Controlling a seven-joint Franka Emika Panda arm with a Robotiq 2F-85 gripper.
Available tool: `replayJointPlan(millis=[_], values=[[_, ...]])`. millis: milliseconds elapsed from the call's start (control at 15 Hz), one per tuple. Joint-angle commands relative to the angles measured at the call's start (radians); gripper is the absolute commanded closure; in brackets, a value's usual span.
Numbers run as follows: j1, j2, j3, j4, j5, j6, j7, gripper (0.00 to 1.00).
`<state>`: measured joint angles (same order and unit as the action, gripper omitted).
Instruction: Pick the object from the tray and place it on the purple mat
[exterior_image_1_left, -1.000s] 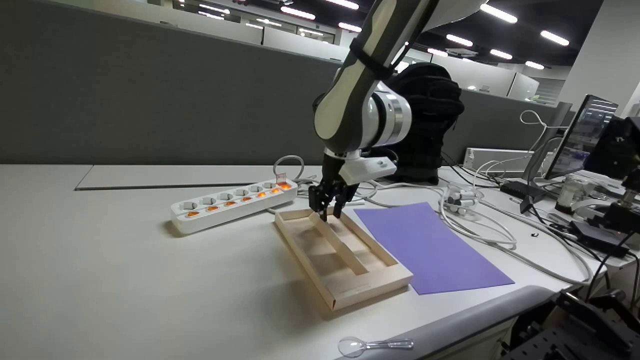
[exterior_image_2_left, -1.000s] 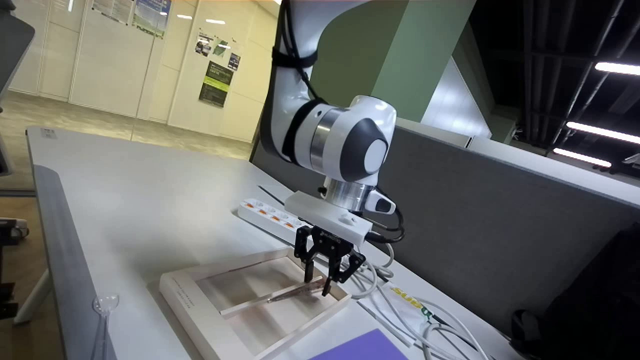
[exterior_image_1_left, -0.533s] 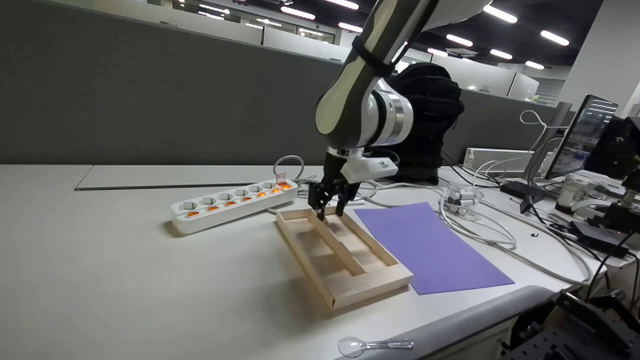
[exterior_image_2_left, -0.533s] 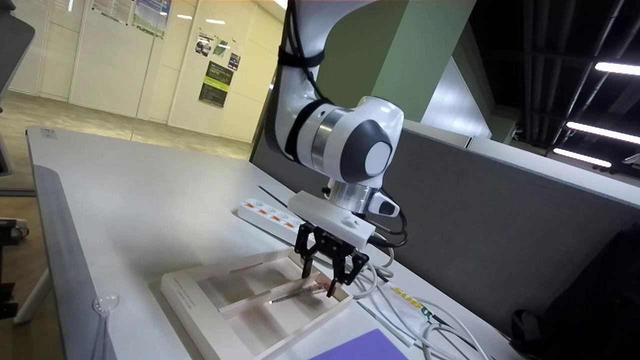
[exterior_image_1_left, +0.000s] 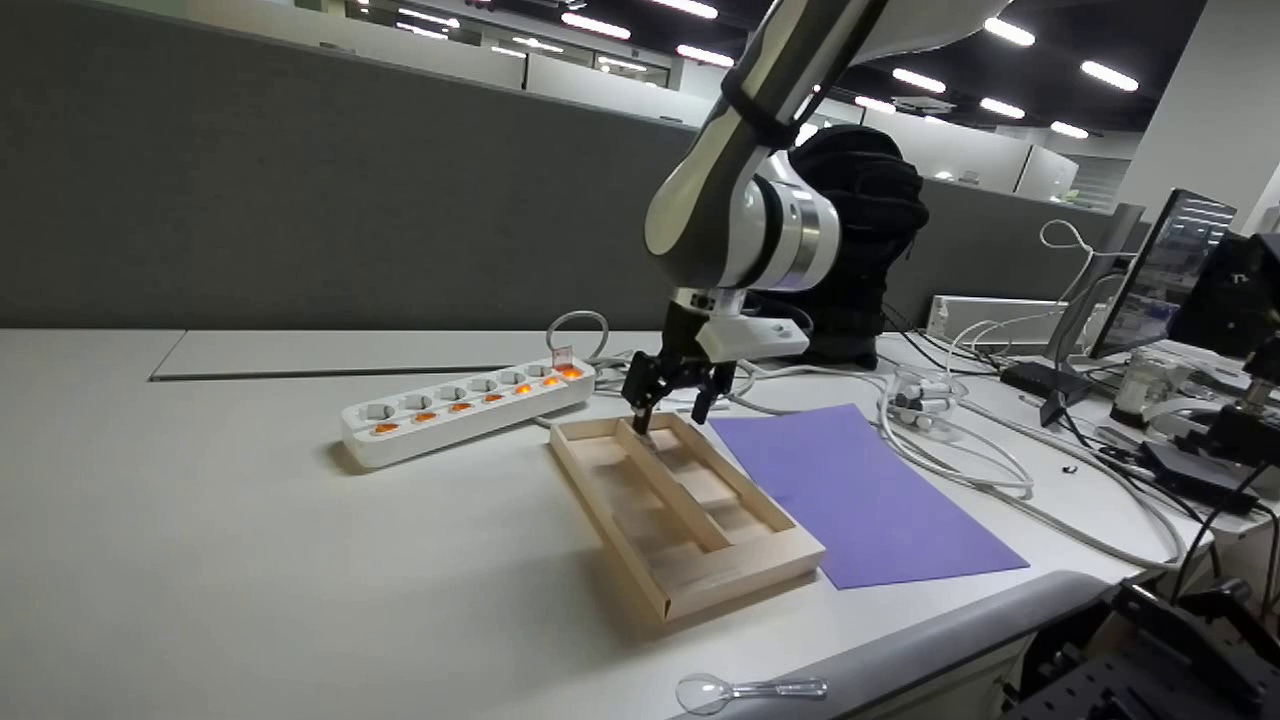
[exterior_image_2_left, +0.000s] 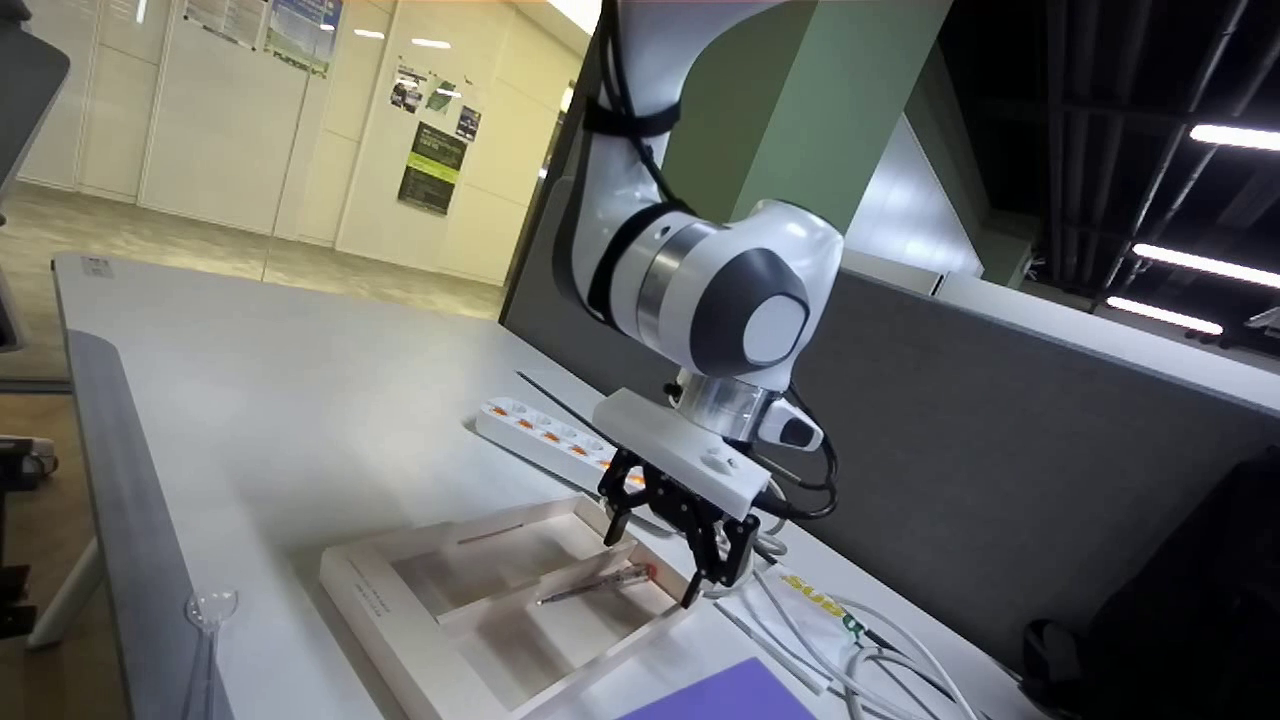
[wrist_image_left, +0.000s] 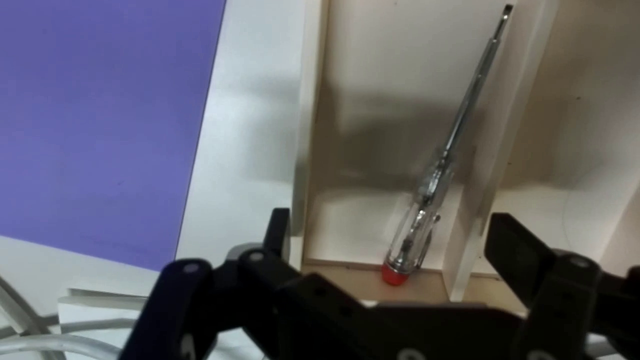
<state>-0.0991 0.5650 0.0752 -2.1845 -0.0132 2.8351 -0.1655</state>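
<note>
Screwdriver (wrist_image_left: 442, 160) lies in the tray (exterior_image_1_left: 740, 572) below the claw (wrist_image_left: 390, 227), whose jaws gape wide, gripping nothing; lowered, its fingers (wrist_image_left: 520, 247) could hit the divider (wrist_image_left: 502, 135) or rim (wrist_image_left: 309, 100), since they seem to span the compartment (wrist_image_left: 390, 60).

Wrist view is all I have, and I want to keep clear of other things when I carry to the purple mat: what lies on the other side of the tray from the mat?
Observer: A white power strip, visible in both exterior views. It sits apart from the tray, some of its orange switches lit.

Operator: I can't see past the tray's end farthest from the gripper either. Is anything there?

Observer: Yes, a clear, spoon-shaped item lies beyond that end, at the table's grey edge.
</note>
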Motion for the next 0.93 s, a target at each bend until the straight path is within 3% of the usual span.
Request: replayJointPlan(millis=[0,67,200,733,867], values=[[-0.033,0.006,0.028,0.018,0.030,-0.018,-0.028,0.00],[-0.034,0.005,0.028,0.018,0.034,-0.018,-0.030,0.25],[-0.032,0.000,0.026,0.017,0.035,-0.014,-0.027,0.31],[-0.014,0.013,0.022,0.044,0.024,-0.021,-0.023,0.89],[-0.006,0.018,0.027,0.054,0.020,-0.029,-0.027,0.99]])
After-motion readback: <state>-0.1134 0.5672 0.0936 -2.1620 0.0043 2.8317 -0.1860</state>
